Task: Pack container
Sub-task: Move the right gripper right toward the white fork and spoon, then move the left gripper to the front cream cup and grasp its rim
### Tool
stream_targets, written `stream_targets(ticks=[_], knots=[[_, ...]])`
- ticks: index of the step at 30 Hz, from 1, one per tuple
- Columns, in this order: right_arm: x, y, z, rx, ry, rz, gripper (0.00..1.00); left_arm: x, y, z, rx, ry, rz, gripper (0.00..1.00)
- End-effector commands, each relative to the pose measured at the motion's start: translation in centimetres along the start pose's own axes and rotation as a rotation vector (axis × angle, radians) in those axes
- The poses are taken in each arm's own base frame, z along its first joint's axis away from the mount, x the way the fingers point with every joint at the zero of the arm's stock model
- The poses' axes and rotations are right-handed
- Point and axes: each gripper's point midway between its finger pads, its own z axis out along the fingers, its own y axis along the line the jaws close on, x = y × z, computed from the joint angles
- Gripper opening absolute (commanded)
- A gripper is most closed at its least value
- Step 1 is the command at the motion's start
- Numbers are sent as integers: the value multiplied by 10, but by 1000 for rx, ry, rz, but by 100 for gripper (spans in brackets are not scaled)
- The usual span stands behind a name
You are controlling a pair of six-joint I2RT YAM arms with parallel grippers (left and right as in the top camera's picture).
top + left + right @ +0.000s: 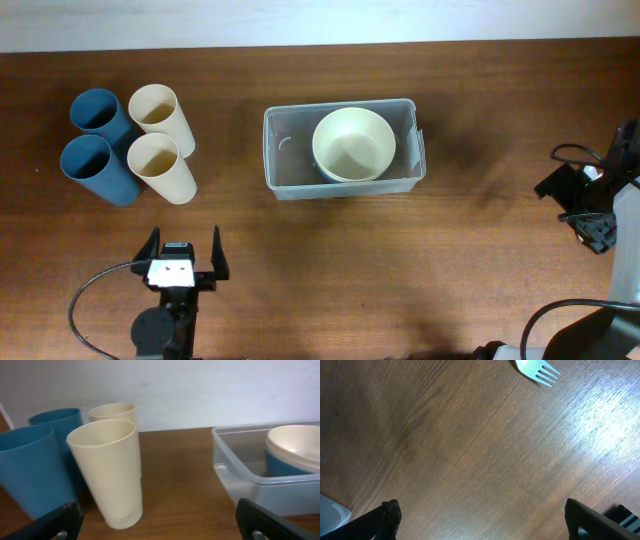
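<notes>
Left claw [185,240], wide and empty, at 7 o'clock; right claw [482,515] equally wide. We log the container [288,160] toward 12 o'clock, cream bowl [353,143] inside. Only the right wrist view shows a fork [537,371].

Left arm [165,325] sits low at the near-left, left gripper [185,252] level and pointing forward, jaws spread wide, nothing between them. Right arm [600,200] is folded up at the far right edge, right gripper [481,519] angled downward, jaws likewise wide apart and empty. Only the dark fingertips [62,522] show in each wrist view, at the bottom corners.
</notes>
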Motion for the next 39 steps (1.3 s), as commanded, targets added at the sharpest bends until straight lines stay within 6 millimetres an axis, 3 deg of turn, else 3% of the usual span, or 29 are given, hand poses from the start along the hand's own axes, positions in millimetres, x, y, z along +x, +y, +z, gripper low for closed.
stream_targets(ticks=[1,4,11,14,16,20,22,25,29,32,35,39], knots=[[-2,-4,0,15,-14,21,99,-13,-18,-2,109,-59,-10,100],[-9,0,0,-3,-37,22,99,-41,-37,-9,224,-159,4,100],[-8,0,0,-2,-37,22,99,-85,-34,-18,224,-146,4,100],[-8,0,0,-2,-37,21,99,-118,-36,-17,252,-93,14,99],[-8,0,0,-3,-37,21,99,-144,-51,-21,348,-97,91,99],[-8,0,0,-2,-37,21,99,-205,-101,-45,694,-239,279,99],[-8,0,0,-2,-37,21,99,-218,-106,-46,734,-252,282,99],[-8,0,0,-2,-37,22,99,-223,-97,-31,675,-224,269,100],[-8,0,0,-2,-37,21,99,-220,-67,6,488,-40,111,100],[-8,0,0,-2,-37,21,99,-208,-58,26,452,169,54,100],[-8,0,0,-2,-37,21,99,-196,-63,44,495,336,10,100],[-8,0,0,-2,-37,21,99,-161,-64,69,500,494,-28,100]])
